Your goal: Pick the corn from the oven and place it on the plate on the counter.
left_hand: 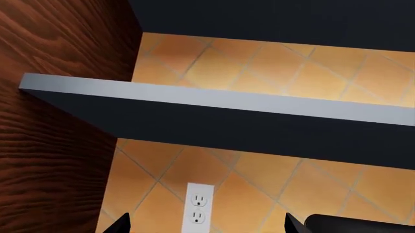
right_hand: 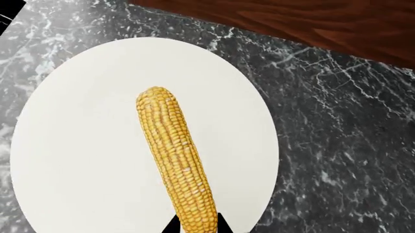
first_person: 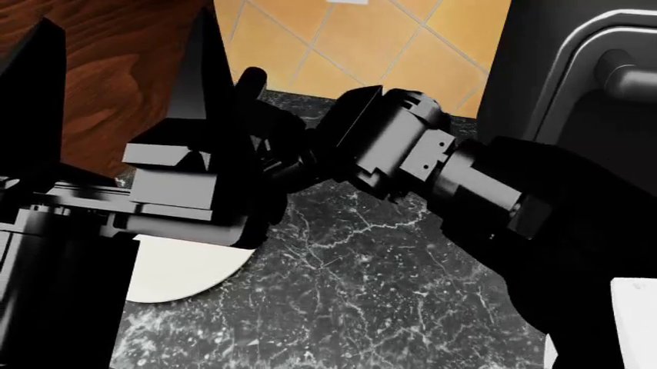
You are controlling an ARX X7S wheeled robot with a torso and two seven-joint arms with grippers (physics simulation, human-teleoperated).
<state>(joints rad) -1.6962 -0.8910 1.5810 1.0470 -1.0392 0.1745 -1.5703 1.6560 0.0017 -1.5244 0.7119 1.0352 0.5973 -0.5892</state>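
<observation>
In the right wrist view the yellow corn (right_hand: 174, 153) lies lengthwise over the round white plate (right_hand: 77, 145), which rests on the dark marble counter (right_hand: 337, 145). My right gripper (right_hand: 196, 225) is shut on the corn's near end, with a dark fingertip tight against each side. From the head view the right arm (first_person: 411, 154) reaches left above the plate (first_person: 185, 269), and the corn is hidden there. My left gripper (left_hand: 207, 224) is open with its tips far apart. It holds nothing and points at the tiled wall. The oven (first_person: 585, 84) stands at the right.
A grey shelf (left_hand: 214, 104) and a white wall outlet (left_hand: 198, 206) lie ahead of the left gripper. A reddish-brown wood panel (first_person: 113, 69) stands at the left. Orange wall tiles (first_person: 380, 38) back the veined counter (first_person: 359, 300). A white object (first_person: 636, 307) sits at the right edge.
</observation>
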